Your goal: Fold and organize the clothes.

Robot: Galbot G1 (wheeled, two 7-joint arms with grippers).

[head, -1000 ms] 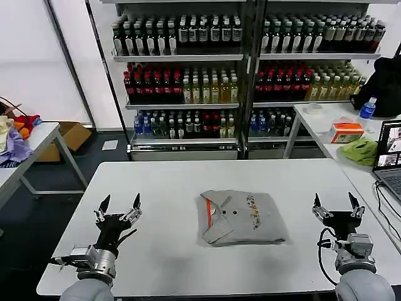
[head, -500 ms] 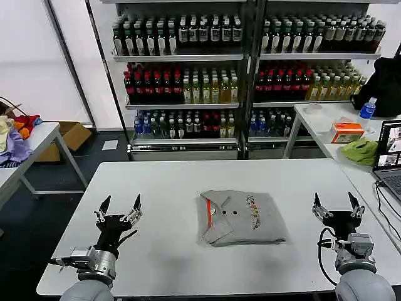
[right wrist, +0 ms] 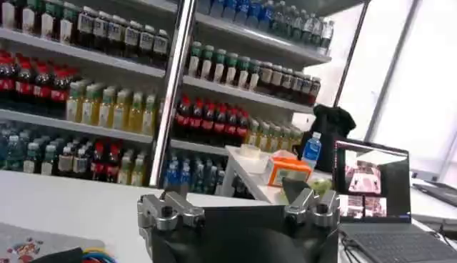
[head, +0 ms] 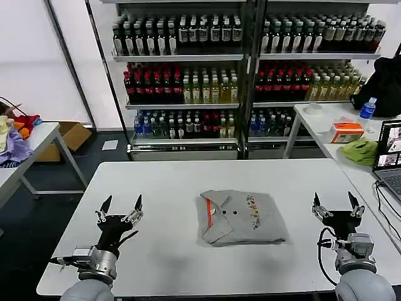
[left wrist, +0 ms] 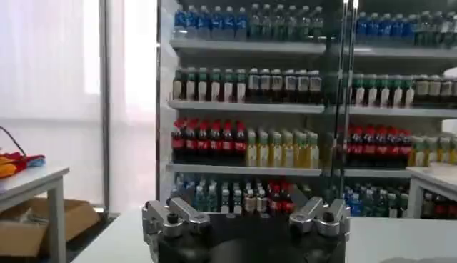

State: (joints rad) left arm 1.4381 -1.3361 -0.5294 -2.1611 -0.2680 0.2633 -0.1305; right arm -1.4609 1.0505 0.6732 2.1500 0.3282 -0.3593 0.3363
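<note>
A light grey collared shirt (head: 241,217) with an orange button placket and a small multicoloured print lies folded into a rectangle at the middle of the white table (head: 169,182). My left gripper (head: 119,208) is held level, pointing forward, near the table's front left, open and empty, well apart from the shirt. Near the front right, my right gripper (head: 337,205) also points forward, open with nothing between its fingers. A corner of the shirt's print (right wrist: 28,250) shows low in the right wrist view.
Shelves of bottled drinks (head: 238,75) stand behind the table. A side table at the right holds a laptop (head: 388,157), a green cloth (head: 360,150), an orange box (head: 346,132) and a bottle. Another table with coloured cloths (head: 12,135) stands at the left.
</note>
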